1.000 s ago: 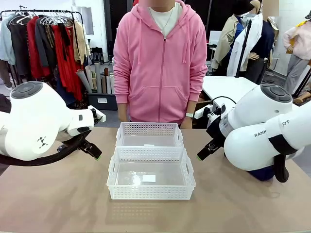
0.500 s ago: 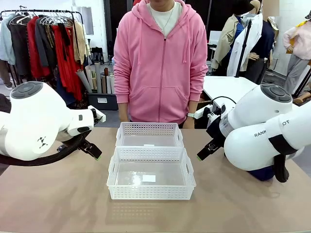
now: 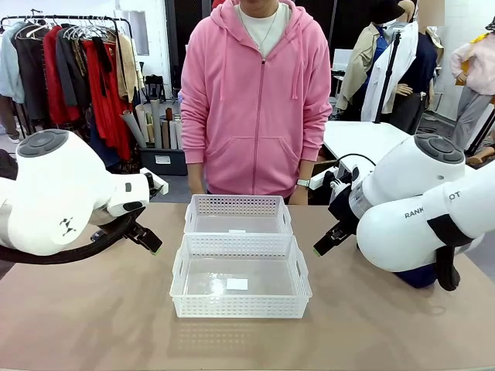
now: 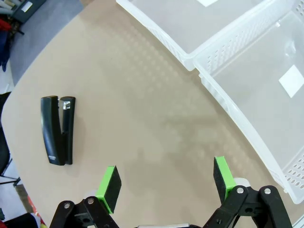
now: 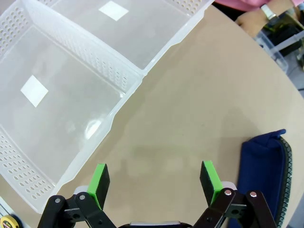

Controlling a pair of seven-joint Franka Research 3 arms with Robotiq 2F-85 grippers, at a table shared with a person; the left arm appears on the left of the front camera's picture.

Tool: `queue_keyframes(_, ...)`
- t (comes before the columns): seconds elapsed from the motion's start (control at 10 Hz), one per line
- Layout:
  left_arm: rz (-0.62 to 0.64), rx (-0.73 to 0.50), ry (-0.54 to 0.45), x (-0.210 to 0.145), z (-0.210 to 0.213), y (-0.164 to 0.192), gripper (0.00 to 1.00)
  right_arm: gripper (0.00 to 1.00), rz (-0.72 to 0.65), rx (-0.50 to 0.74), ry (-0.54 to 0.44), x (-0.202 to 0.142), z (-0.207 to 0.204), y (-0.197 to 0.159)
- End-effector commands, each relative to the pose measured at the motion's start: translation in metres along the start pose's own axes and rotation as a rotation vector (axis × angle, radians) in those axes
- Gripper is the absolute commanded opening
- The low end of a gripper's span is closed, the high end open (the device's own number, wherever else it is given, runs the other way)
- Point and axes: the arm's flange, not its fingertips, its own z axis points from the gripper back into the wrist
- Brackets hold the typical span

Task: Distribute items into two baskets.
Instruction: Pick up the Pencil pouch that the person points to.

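Two white lattice baskets stand end to end mid-table, the near basket [image 3: 179, 272] toward me and the far basket [image 3: 190, 213] by the person. Both are empty apart from a white label on each floor. My left gripper [image 3: 154, 246] hovers left of them; in the left wrist view it [image 4: 166, 183] is open, with the black stapler [image 4: 58, 130] lying flat on the table off to its left. My right gripper [image 3: 319, 249] hovers right of the baskets, open [image 5: 154, 183] over bare table. The navy pouch [image 5: 261, 175] lies beside it, also seen under the right arm [image 3: 421, 277].
A person in a pink hoodie [image 3: 255, 100] stands at the far edge behind the baskets, one hand with a watch [image 5: 251, 18] near the table's corner. Bare tabletop [image 3: 93, 309] lies on both sides of the baskets and in front of them.
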Motion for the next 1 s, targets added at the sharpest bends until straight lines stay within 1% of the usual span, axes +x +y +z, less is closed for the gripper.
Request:
queue_keyframes(0.0, 0.006, 0.042, -0.021, 0.003, 0.018, 0.003, 1.00, 1.00, 0.000, 0.012, -0.005, 0.002, 0.003, -0.005)
queue_keyframes(0.2, 0.015, 0.063, -0.020, 0.008, 0.046, 0.013, 1.00, 1.00, -0.007, 0.028, -0.025, 0.005, 0.014, -0.019)
queue_keyframes(0.3, 0.018, 0.036, -0.023, 0.012, 0.057, 0.020, 1.00, 1.00, -0.011, 0.049, -0.034, 0.009, 0.020, -0.028)
queue_keyframes(0.5, 0.022, -0.012, -0.036, 0.019, 0.099, 0.038, 1.00, 1.00, -0.015, 0.100, -0.053, 0.015, 0.041, -0.060)
queue_keyframes(0.6, 0.042, -0.032, -0.050, 0.017, 0.124, 0.053, 1.00, 1.00, -0.024, 0.118, -0.063, 0.017, 0.054, -0.081)
queue_keyframes(0.7, 0.055, -0.066, -0.078, 0.014, 0.146, 0.065, 1.00, 1.00, -0.040, 0.118, -0.066, 0.018, 0.063, -0.102)
queue_keyframes(0.9, 0.039, -0.112, -0.102, 0.001, 0.186, 0.081, 1.00, 1.00, -0.076, 0.140, -0.077, 0.017, 0.081, -0.143)
